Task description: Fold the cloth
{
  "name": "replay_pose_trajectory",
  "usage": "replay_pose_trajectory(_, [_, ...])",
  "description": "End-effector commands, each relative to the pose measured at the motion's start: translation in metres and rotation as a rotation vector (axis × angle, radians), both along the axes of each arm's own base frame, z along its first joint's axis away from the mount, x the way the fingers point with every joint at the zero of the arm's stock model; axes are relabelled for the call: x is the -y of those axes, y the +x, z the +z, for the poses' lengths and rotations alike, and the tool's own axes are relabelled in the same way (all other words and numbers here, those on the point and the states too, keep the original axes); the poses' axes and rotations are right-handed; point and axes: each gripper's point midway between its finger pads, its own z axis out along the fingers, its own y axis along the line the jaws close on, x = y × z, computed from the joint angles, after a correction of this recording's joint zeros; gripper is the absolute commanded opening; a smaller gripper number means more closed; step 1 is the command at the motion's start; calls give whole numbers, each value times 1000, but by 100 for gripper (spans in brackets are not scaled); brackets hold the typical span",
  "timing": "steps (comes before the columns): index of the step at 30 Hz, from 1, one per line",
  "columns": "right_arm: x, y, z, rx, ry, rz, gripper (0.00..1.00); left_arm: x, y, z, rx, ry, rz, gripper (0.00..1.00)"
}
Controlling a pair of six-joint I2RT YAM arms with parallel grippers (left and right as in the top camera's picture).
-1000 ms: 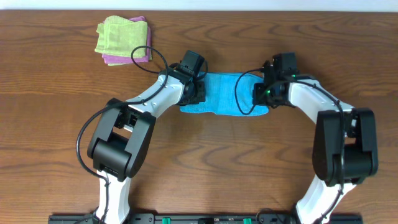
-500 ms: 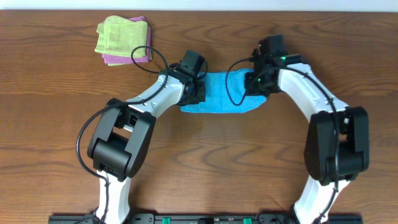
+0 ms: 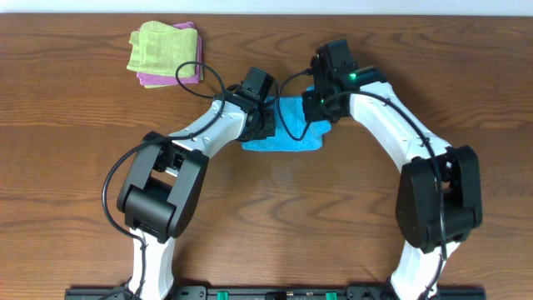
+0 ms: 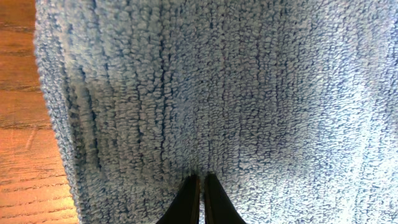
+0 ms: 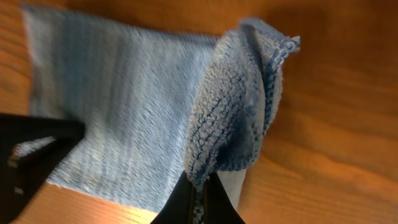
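Right pincer [image 5: 198, 186] pinches raised cloth [image 5: 124, 106] edge; left pincer [image 4: 200, 186] touches cloth.

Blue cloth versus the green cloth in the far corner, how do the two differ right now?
Colour: the blue cloth is sky blue, the green cloth light green. Pose: the blue cloth has one end lifted and curled over itself, while the green cloth lies folded flat on a pink cloth. Handling: the right gripper is shut on the blue cloth; no gripper touches the green cloth. Both look like soft terry.

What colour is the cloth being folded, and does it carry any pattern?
The cloth is plain sky blue with no pattern; the left wrist view shows it best.
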Motion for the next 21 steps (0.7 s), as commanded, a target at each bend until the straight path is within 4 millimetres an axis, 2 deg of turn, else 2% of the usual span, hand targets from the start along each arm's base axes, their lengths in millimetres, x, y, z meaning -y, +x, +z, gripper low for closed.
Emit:
replay_pose_trajectory(1, [-13,6,14,35,12,-1,1,-4,-8,-16,-39,18,5,6])
replay_pose_trajectory(5, [-21,2,14,32,14,12,1,-3,-9,-4,-56,-8,3,6])
replay_pose_trajectory(11, [-29,-2,14,30,16,26,1,-5,-3,27,1,-32,-4,9])
replay_pose_trajectory(12, [-30,-2,14,29,16,28,1,-4,-2,33,13,-40,-3,13])
replay_pose_trajectory(13, [-31,-3,14,28,17,28,1,-4,-1,38,21,-47,-4,30])
replay_pose_trajectory(14, [-32,-3,14,28,17,29,2,-3,0,43,33,-53,-4,73])
replay_pose_trajectory(15, [-33,-4,14,28,18,27,1,-3,1,48,43,-57,-4,91])
replay_pose_trajectory(16, [-33,-4,14,27,20,24,1,-3,1,51,49,-61,-4,98])
replay_pose_trajectory(21, [-34,-4,14,25,22,21,2,0,0,60,57,-83,-11,95])
